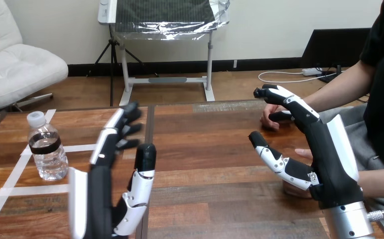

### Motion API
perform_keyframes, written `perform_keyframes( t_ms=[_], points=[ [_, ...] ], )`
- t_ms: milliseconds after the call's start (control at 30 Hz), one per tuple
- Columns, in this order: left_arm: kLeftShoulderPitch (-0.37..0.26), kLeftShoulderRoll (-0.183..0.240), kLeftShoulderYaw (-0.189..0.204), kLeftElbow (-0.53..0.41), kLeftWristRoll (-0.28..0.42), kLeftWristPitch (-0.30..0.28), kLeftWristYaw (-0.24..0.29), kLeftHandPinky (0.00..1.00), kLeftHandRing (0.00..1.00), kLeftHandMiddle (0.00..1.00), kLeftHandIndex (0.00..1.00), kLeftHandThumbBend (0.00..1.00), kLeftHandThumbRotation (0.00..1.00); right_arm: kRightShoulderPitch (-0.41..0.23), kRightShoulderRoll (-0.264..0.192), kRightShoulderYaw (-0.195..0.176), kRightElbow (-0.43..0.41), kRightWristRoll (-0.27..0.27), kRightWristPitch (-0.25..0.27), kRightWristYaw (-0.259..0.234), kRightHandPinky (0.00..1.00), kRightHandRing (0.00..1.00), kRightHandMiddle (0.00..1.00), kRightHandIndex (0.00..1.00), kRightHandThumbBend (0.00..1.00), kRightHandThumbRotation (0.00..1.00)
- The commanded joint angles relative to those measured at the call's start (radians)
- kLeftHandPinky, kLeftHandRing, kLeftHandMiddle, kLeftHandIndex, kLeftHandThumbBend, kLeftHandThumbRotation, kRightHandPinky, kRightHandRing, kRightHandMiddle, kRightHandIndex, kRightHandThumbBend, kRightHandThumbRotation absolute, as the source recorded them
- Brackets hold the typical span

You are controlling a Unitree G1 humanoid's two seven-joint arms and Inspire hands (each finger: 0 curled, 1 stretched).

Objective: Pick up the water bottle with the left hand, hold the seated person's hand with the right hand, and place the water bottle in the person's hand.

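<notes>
**Nothing grasped yet**

The left hand point(100, 199), nearest, is released with straight fingers, just right of the upright water bottle point(45, 149) on the tabletop point(209, 149). The right hand point(329, 159), also released, stands beside the person's nearer hand point(303, 153). All three steps remain.

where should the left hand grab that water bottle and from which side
Probably round the body, at or just below the dark label band, not the narrow white cap. The water bottle stands upright and is round, so curled fingers can wrap it. Come in from its right side: the open left hand is raised there, apart from it.
</notes>
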Motion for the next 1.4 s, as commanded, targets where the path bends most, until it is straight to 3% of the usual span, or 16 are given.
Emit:
perform_keyframes(
  t_ms=[0,267,467,867,1067,1367],
  points=[
    [-0.029,-0.067,0.091,-0.085,0.107,0.027,0.097,0.72,0.79,0.82,0.83,0.38,0.8,-0.04,0.007,0.001,-0.036,-0.004,-0.013,-0.007,0.68,0.81,0.86,0.77,0.41,0.11],
    [-0.03,-0.051,0.172,-0.113,0.203,0.13,0.184,0.75,0.82,0.84,0.83,0.4,0.73,-0.042,0.009,0.002,-0.032,0.0,-0.015,-0.006,0.68,0.81,0.86,0.77,0.41,0.12],
    [-0.034,-0.033,0.22,-0.117,0.213,0.197,0.201,0.78,0.85,0.86,0.86,0.41,0.69,-0.044,0.011,0.004,-0.029,0.001,-0.015,-0.006,0.68,0.81,0.86,0.77,0.41,0.12],
    [-0.074,0.031,0.3,-0.052,0.253,0.273,0.239,0.8,0.86,0.88,0.88,0.46,0.63,-0.048,0.01,0.006,-0.024,0.0,-0.021,-0.006,0.68,0.81,0.86,0.76,0.4,0.11],
    [-0.104,0.065,0.324,-0.005,0.307,0.328,0.241,0.78,0.86,0.88,0.88,0.5,0.67,-0.048,0.011,0.007,-0.028,-0.003,-0.015,-0.006,0.68,0.81,0.86,0.77,0.4,0.12],
    [-0.16,0.146,0.338,0.068,0.435,0.455,0.202,0.84,0.89,0.9,0.89,0.52,0.89,-0.056,0.013,0.008,-0.021,-0.004,-0.02,-0.011,0.68,0.81,0.86,0.76,0.41,0.15]
  ],
)
